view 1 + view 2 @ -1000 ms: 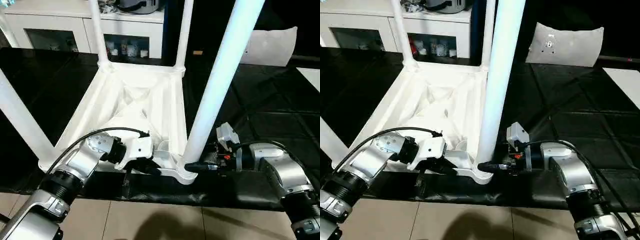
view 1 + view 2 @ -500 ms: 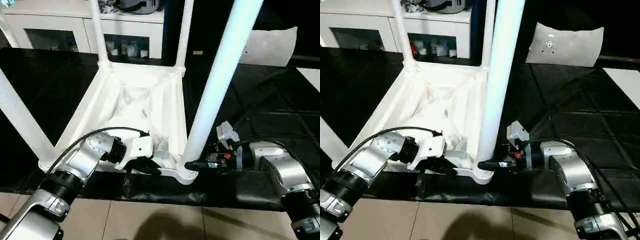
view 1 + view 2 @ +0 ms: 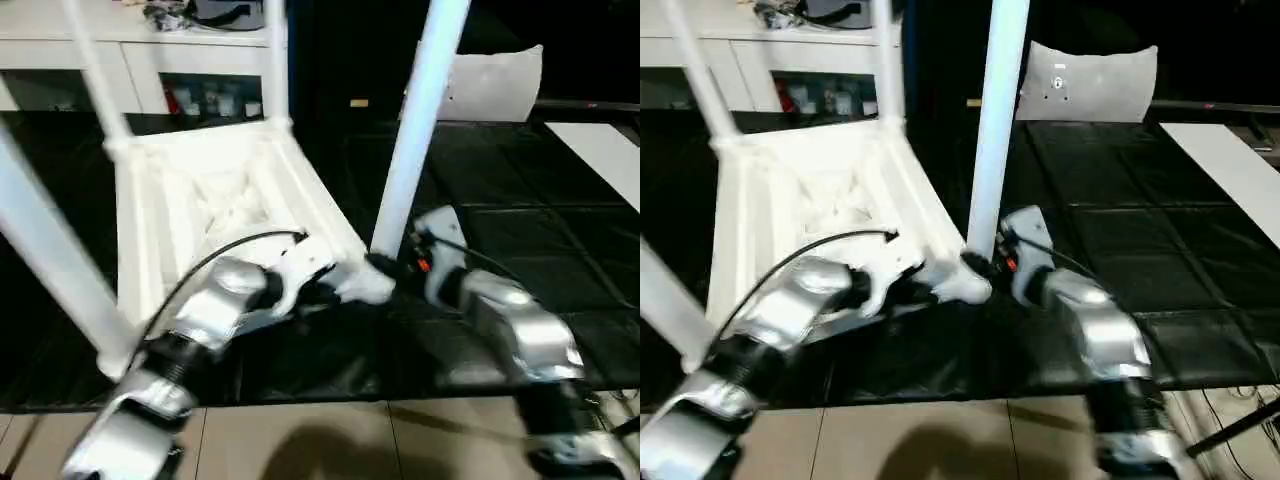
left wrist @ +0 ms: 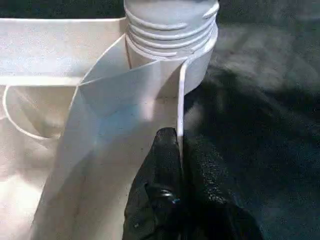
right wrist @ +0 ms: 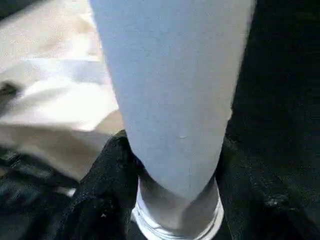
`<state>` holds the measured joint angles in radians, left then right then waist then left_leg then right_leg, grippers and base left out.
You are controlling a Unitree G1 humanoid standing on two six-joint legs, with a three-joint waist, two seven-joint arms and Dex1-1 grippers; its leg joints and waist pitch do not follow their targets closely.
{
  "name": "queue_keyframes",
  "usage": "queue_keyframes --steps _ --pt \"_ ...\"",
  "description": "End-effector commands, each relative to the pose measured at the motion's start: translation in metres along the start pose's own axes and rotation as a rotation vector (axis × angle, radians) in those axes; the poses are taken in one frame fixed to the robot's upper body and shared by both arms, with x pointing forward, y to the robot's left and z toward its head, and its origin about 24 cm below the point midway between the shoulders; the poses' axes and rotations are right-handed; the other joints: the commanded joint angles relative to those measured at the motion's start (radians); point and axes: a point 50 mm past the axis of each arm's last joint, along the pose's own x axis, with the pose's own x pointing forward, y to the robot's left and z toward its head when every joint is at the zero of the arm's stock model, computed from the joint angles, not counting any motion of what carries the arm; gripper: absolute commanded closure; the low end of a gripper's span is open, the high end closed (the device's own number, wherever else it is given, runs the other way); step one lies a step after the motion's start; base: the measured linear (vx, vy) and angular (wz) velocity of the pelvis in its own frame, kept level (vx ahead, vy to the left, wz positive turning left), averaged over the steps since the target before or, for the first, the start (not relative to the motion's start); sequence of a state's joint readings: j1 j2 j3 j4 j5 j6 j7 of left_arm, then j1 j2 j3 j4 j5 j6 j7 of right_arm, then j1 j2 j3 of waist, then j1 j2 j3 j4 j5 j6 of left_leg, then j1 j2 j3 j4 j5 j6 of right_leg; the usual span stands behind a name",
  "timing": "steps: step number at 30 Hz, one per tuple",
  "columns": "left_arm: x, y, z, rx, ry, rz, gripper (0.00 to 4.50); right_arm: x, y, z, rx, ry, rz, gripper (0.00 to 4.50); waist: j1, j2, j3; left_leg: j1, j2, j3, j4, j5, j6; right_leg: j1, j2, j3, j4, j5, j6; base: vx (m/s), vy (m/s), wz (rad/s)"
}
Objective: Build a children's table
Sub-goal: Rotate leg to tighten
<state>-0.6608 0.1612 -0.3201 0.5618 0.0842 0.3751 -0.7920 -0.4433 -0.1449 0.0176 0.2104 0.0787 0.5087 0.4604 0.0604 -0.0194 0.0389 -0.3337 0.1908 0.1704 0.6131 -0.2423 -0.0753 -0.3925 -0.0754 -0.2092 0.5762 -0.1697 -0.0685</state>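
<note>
Left end effector [image 4: 167, 165] pinched shut on thin rib of table top [image 3: 215, 190]; right end effector [image 5: 172, 165] straddles near-corner leg [image 3: 415, 120] base; table upturned on black counter [image 3: 560, 240] near edge; plastic likely light, stiff, slick; grip legs low, near sockets.

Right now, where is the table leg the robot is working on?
The leg stands upright in the upturned table top's near right corner socket, between both grippers.
</note>
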Motion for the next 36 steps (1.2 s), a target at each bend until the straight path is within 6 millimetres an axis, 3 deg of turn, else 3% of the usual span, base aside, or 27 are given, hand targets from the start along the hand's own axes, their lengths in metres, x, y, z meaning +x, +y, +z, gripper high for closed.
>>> queue_keyframes --steps 1,4,6,9,16,22,26,32,33,34,36 --pt "0.005 0.001 0.032 0.054 -0.103 0.066 4.5 0.013 0.033 -0.002 -0.016 -0.001 0.117 1.86 0.008 0.002 -0.074 -0.014 0.061 -0.032 -0.063 0.044 0.063 0.073 -0.112 0.093 -0.067 -0.203 0.008 0.0 0.0 0.0" --pt "0.003 0.001 0.028 0.103 -0.086 0.064 4.5 0.01 0.033 0.0 0.019 -0.039 0.118 1.78 0.009 0.003 -0.078 -0.018 0.065 -0.032 -0.058 0.106 0.096 0.074 -0.115 0.1 -0.045 -0.089 -0.039 0.0 0.0 0.0" --pt "0.002 0.002 0.027 0.12 -0.084 0.062 4.5 0.008 0.032 0.001 0.024 -0.045 0.118 1.45 0.01 0.004 -0.073 -0.015 0.066 -0.029 -0.06 0.101 0.116 0.072 -0.117 0.102 -0.046 -0.077 -0.066 0.0 0.0 0.0" --pt "-0.007 0.003 0.019 0.187 -0.072 0.007 4.5 0.0 0.021 -0.002 0.003 -0.058 0.113 1.41 0.012 0.004 -0.071 -0.013 0.064 -0.026 -0.062 0.065 0.113 0.072 -0.117 0.103 -0.054 -0.128 -0.055 0.0 0.0 0.0" --pt "-0.023 0.002 -0.005 0.258 -0.041 -0.137 4.5 -0.025 -0.008 -0.004 -0.089 -0.072 0.229 0.62 0.018 0.004 -0.068 -0.011 0.063 -0.024 -0.065 0.01 0.095 0.073 -0.113 0.101 -0.064 -0.203 -0.017 0.0 0.0 0.0" --pt "-0.038 -0.009 -0.021 0.325 -0.025 -0.355 4.5 -0.046 -0.024 -0.002 -0.237 -0.019 0.429 0.15 0.037 0.002 -0.069 -0.011 0.066 -0.022 -0.063 0.029 0.111 0.072 -0.114 0.103 -0.051 -0.155 -0.043 0.0 0.0 0.0" --pt "-0.042 -0.011 -0.023 0.331 -0.03 -0.408 4.5 -0.051 -0.027 -0.002 -0.286 0.002 0.506 0.15 0.044 0.002 -0.069 -0.011 0.068 -0.021 -0.063 0.029 0.11 0.071 -0.113 0.102 -0.054 -0.171 -0.052 0.0 0.0 0.0" --pt "-0.051 -0.013 -0.026 0.385 0.001 -0.513 4.5 -0.062 -0.023 -0.007 -0.253 0.062 0.774 0.3 0.06 0.001 -0.069 -0.01 0.071 -0.021 -0.062 0.024 0.123 0.07 -0.11 0.099 -0.054 -0.18 -0.046 0.0 0.0 0.0" --pt "-0.051 -0.013 -0.027 0.388 0.005 -0.518 4.5 -0.062 -0.024 -0.008 -0.255 0.067 0.779 0.43 0.058 -0.013 -0.069 -0.01 0.071 -0.019 -0.061 0.022 0.122 0.07 -0.11 0.1 -0.055 -0.188 -0.041 0.0 0.0 0.0" --pt "-0.053 -0.013 -0.029 0.396 0.019 -0.535 4.5 -0.063 -0.023 -0.009 -0.239 0.079 0.8 0.43 0.062 -0.008 -0.068 -0.012 0.067 -0.019 -0.062 0.021 0.117 0.071 -0.111 0.099 -0.056 -0.206 -0.035 0.0 0.0 0.0" --pt "-0.054 -0.014 -0.03 0.404 0.033 -0.548 4.5 -0.063 -0.022 -0.01 -0.219 0.086 0.822 0.61 0.064 -0.01 -0.069 -0.011 0.068 -0.019 -0.063 0.023 0.114 0.071 -0.11 0.098 -0.058 -0.225 -0.024 0.0 0.0 0.0"
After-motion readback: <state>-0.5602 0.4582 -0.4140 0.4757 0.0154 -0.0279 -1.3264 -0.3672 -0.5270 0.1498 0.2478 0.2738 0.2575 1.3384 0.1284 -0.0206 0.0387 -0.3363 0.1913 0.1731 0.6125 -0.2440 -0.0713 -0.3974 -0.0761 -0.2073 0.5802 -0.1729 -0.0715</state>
